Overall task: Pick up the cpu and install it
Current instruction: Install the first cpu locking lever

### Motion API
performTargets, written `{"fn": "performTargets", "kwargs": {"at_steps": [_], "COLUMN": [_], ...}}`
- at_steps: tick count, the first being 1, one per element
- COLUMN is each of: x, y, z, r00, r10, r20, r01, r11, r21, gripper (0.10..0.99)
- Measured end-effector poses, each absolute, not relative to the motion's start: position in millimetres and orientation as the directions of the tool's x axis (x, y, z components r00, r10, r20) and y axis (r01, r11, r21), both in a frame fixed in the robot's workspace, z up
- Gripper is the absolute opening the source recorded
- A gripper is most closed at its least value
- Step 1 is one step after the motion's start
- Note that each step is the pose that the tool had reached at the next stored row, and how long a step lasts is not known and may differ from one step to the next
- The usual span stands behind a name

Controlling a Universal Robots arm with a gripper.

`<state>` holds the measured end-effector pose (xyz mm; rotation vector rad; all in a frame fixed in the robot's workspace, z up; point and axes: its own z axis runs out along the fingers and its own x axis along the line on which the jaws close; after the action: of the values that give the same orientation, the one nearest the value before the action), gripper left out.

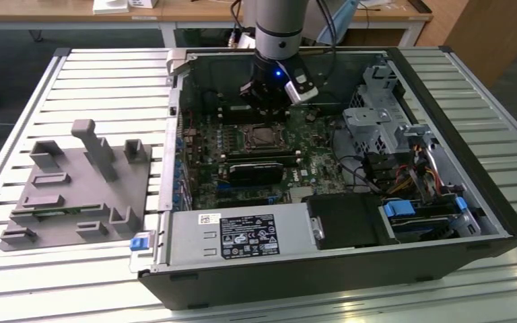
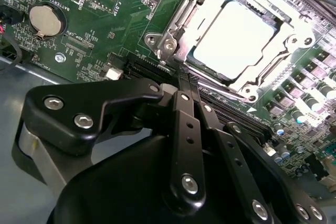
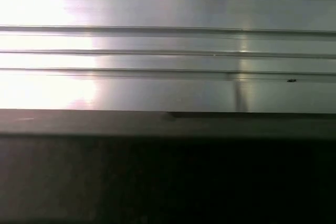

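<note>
The gripper (image 2: pixel 181 74), jaws clenched and empty, hung nearest the lens in the second wrist view; the cpu (image 2: pixel 233 38) sat in its socket at one o'clock. Installation looked finished; retreat called for a straight lift.

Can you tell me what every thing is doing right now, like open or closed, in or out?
Small flat square silvery cpu: lying flat in the motherboard socket, held by nothing.
Shiny metal socket frame: around the cpu.
Black gripper: fingers together, holding nothing, just beside the socket.
Big black computer case: lying on its side, side panel off, insides showing.
Grey plastic fixture with upright posts: on the slatted table, the front posts holding a green circuit board.
</note>
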<state>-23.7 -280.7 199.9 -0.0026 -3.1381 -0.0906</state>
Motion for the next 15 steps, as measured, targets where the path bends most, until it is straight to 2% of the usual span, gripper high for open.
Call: {"fn": "performTargets", "kwargs": {"at_steps": [9,15], "x": [-23.7,-23.7], "y": [-280.7,-280.8], "z": [202.0,199.8], "r00": [-1.0,-1.0], "r10": [0.002,0.002], "r20": [0.002,0.002], "r01": [0.002,0.002], "r11": [0.999,1.0], "r21": [0.054,0.024], "gripper": [0.106,0.106]}}
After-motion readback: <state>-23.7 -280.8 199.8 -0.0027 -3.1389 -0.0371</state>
